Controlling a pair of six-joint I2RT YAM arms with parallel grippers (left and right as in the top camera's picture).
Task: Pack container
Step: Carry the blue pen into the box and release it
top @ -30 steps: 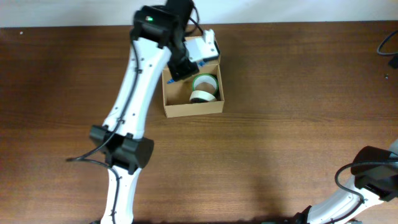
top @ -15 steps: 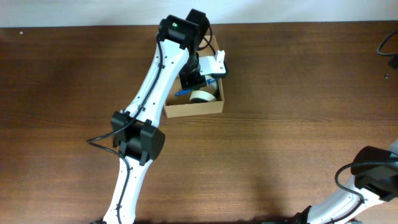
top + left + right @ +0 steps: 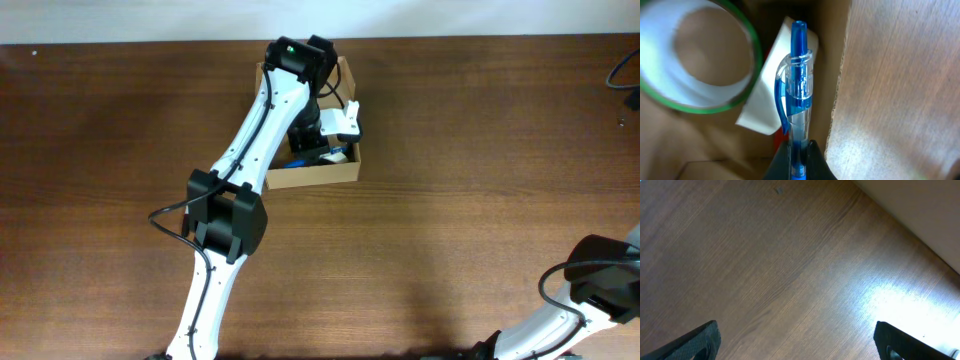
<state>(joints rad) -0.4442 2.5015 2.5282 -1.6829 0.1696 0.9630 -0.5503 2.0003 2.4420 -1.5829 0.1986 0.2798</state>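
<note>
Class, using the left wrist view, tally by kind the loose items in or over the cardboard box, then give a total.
blue pen: 1
green-edged tape roll: 1
white block: 1
Total: 3

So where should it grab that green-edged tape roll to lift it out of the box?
Probably by its wall, from straight above: one finger down the open core, one outside. The tape roll seems to lie flat in the container, hole facing up. The left gripper must drop the pen first.
</note>
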